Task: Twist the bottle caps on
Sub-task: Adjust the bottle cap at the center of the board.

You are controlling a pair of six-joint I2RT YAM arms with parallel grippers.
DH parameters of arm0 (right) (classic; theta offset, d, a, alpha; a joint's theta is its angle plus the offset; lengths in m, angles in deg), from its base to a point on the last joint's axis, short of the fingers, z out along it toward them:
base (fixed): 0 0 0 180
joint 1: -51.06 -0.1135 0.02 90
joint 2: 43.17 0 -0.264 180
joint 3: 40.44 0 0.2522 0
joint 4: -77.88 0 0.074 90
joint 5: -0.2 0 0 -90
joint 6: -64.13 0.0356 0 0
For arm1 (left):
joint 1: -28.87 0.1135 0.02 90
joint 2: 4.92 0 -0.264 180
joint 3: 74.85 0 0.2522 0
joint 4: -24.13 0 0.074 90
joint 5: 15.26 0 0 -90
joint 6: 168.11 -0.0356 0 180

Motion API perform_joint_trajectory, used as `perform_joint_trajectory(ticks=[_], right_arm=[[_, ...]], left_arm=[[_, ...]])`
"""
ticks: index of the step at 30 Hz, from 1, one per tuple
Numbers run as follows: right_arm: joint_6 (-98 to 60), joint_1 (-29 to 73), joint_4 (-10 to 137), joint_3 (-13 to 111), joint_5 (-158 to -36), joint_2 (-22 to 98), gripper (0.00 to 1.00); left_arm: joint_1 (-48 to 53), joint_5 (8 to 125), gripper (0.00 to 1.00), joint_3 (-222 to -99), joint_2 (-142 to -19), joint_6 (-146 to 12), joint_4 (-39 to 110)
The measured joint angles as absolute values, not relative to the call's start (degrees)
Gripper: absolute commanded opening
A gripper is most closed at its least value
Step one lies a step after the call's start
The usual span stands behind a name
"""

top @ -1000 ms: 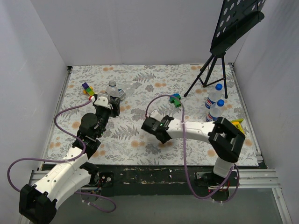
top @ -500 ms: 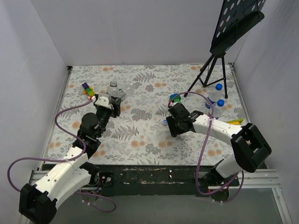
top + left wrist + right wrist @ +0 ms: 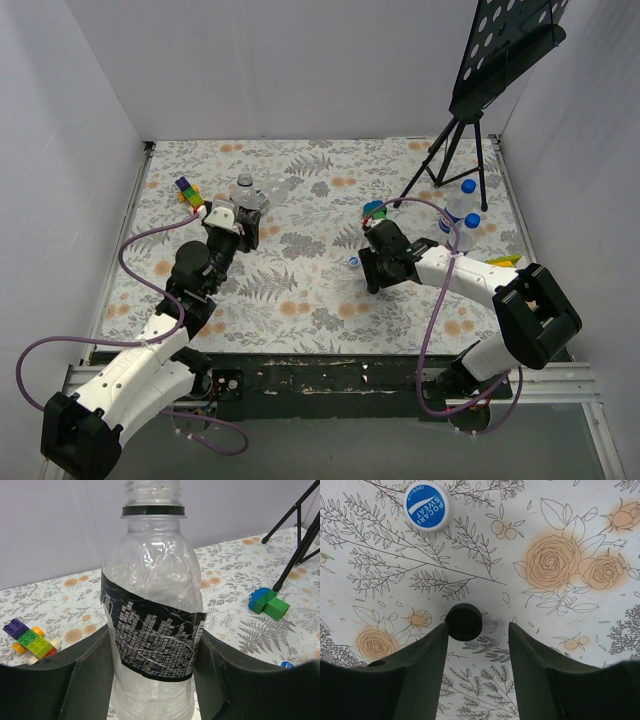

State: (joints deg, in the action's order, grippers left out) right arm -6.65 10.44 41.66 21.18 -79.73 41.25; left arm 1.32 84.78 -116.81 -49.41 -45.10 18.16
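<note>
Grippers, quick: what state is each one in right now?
Left gripper: shut on the uncapped bottle.
Right gripper: open, black cap by one fingertip, not gripped.

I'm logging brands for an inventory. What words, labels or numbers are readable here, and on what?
"POCARI SWEAT" and "OPEN" with an arrow: on the blue cap.
Black label on the clear bottle: white print, too small to read.
Labels on the two capped bottles at far right: too small to read.
Black cap: no text seen.
</note>
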Motion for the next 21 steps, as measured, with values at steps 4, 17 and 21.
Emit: perform_joint_trajectory(ticks=[4, 17, 21], right_arm=[[-6.71, 10.74, 41.86, 21.15, -79.71, 41.25, 0.57], [-6.85, 10.92, 42.16, 21.13, -81.68, 42.48, 0.56], [-6.87, 10.92, 42.77, 20.91, -82.66, 43.70, 0.55]], left_arm=[[1.32, 84.76, 0.00, -116.81, -49.41, -45.10, 18.16], [1.32, 84.54, 0.00, -116.81, -49.45, -45.10, 18.19], [1.32, 84.52, 0.00, -116.81, -49.45, -45.10, 18.16]])
